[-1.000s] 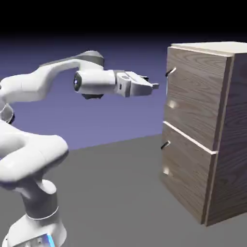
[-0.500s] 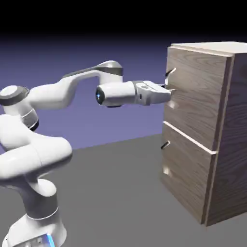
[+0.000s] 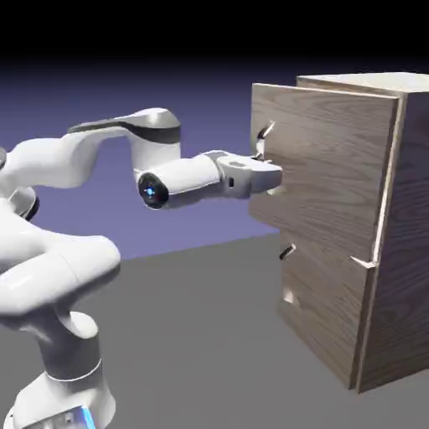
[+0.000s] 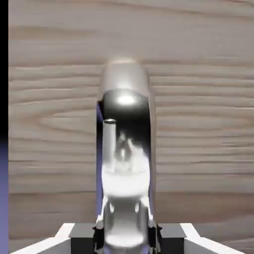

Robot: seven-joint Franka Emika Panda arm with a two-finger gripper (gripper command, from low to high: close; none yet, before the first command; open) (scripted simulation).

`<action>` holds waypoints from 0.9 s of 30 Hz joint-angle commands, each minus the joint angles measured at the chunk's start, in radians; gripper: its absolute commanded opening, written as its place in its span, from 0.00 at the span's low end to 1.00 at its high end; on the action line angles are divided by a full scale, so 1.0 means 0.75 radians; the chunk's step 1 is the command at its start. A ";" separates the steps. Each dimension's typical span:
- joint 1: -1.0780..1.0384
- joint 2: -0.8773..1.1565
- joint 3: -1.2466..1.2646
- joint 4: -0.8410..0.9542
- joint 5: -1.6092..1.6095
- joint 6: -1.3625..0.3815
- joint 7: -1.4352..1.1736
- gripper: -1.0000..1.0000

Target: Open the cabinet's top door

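Observation:
The cabinet [image 3: 395,251] of light wood grain stands at the right of the exterior view. Its top door [image 3: 327,159] is swung partly outward, its left edge away from the cabinet body. My gripper [image 3: 272,176] reaches in level from the left and is shut on the top door's handle [image 3: 265,134]. In the hand view the shiny metal handle [image 4: 126,99] runs upright and large between my gripper's [image 4: 126,234] tips, against the door's wood [image 4: 203,124].
The shorter lower panel [image 3: 323,306] stays flush with the cabinet, its small dark handle [image 3: 286,251] just below the open door. My arm's elbow [image 3: 151,134] bends up at the left, over the grey table [image 3: 201,335].
The gripper went right to the handle, closed on it, then pulled back left. The top door swung outward with it; it was flush before.

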 commanded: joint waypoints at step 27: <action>-0.510 0.989 -0.667 0.332 -1.250 -1.252 -0.720 0.00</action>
